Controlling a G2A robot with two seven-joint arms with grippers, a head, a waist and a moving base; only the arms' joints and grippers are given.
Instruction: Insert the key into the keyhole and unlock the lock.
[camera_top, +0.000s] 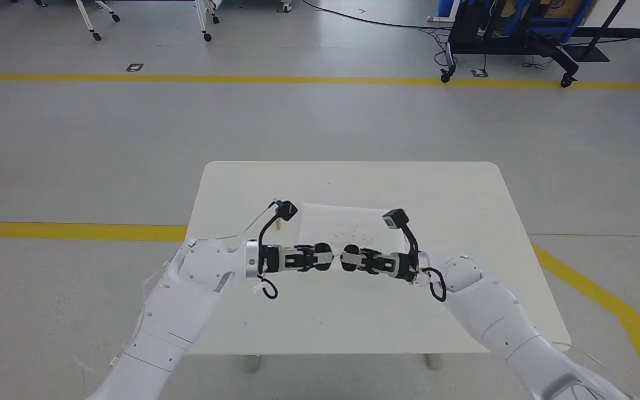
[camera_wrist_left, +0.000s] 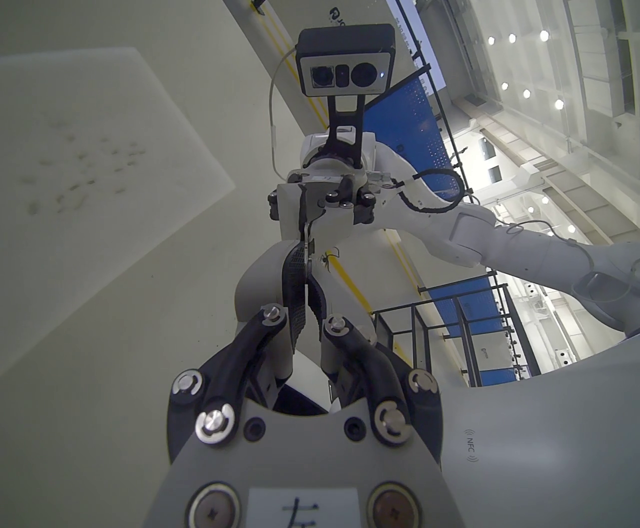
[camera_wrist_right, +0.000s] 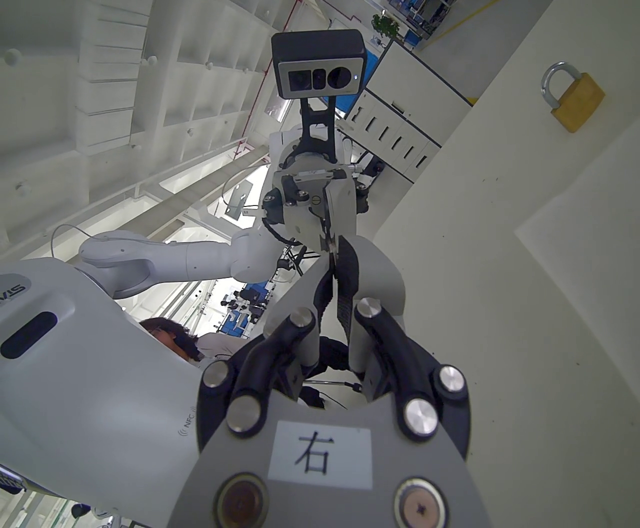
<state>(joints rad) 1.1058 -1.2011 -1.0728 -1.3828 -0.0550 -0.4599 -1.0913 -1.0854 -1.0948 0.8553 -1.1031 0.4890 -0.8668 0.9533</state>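
L gripper (camera_wrist_left: 306, 262) & R gripper (camera_wrist_right: 336, 252) tip to tip, both pinched narrow on key (camera_wrist_left: 309, 245) — lock (camera_wrist_right: 572, 97) flat on table (camera_wrist_right: 500, 310), well apart, ahead of R tips, off-axis; nearer arm unclear.

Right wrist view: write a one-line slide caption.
Right hand meets the left hand fingertip to fingertip above the table, while the brass padlock lies apart, untouched.

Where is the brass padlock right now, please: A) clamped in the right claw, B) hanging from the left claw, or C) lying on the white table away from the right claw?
C: the padlock lies flat on the table, with bare tabletop between it and the right claw.
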